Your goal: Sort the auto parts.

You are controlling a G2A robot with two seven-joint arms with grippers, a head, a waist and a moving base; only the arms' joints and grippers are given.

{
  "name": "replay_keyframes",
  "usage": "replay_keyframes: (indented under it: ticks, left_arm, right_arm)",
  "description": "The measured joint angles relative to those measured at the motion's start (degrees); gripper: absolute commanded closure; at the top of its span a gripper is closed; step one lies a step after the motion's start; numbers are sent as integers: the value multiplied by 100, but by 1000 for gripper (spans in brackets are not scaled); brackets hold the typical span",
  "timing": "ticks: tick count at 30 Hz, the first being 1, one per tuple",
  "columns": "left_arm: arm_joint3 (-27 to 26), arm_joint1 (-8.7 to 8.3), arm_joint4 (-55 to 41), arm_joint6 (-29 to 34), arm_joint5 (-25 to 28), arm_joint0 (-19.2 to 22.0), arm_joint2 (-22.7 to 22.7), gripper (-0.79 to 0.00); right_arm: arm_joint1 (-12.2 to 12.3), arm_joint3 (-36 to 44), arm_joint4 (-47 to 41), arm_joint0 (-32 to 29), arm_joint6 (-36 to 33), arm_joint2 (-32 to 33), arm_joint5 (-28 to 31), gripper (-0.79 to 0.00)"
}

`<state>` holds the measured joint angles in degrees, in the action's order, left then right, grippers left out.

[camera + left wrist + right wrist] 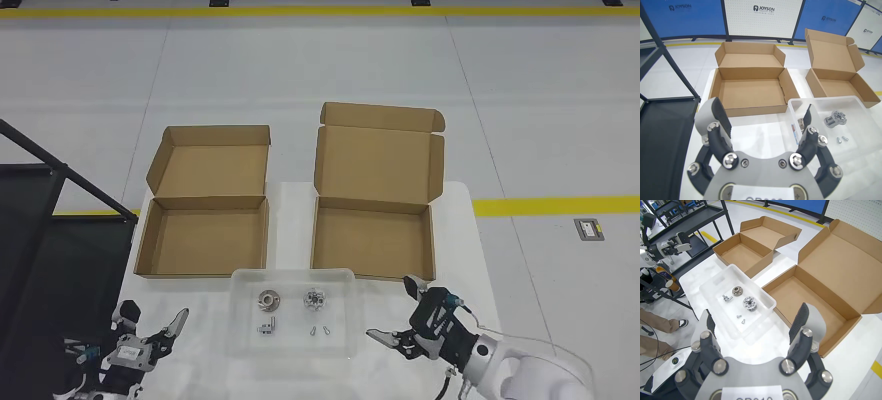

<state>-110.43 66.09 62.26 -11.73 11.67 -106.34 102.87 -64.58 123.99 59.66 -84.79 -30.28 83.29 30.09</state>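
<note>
A clear plastic tray (292, 271) at the table's front holds a flanged hub (267, 298), a drilled round part (315, 298), a small bracket (266, 325) and two screws (319, 330). Behind it stand two open cardboard boxes with nothing in them, the left box (203, 240) and the right box (372, 240). My left gripper (154, 315) hangs open, left of the tray, nothing between its fingers (721, 111). My right gripper (392, 310) is open at the tray's right end. Its wrist view shows the hub (737, 291), the drilled part (749, 303), the bracket (727, 298) and the screws (740, 318).
A black metal rack (60, 260) stands against the table's left side, close to the left arm. Cups and a bottle (664, 273) sit low beside it. The white table (460, 250) ends just right of the right box.
</note>
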Motion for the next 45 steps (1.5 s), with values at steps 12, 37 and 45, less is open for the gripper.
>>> replay_keyframes:
  ticks: [12, 37, 45]
  left_arm:
    - [141, 54, 127, 111, -421, 244, -122, -785]
    - [252, 122, -40, 153, -818, 217, 43, -785]
    - [322, 154, 98, 39, -896, 337, -103, -785]
  right_arm:
    - [-135, -167, -1103, 1450, -826, -1587, 70, -785]
    - [-561, -2687, -1655, 3597, -1580, -3478, -549, -785]
    - [-684, -2784, -346, 3699, -1502, -4093, -899, -785]
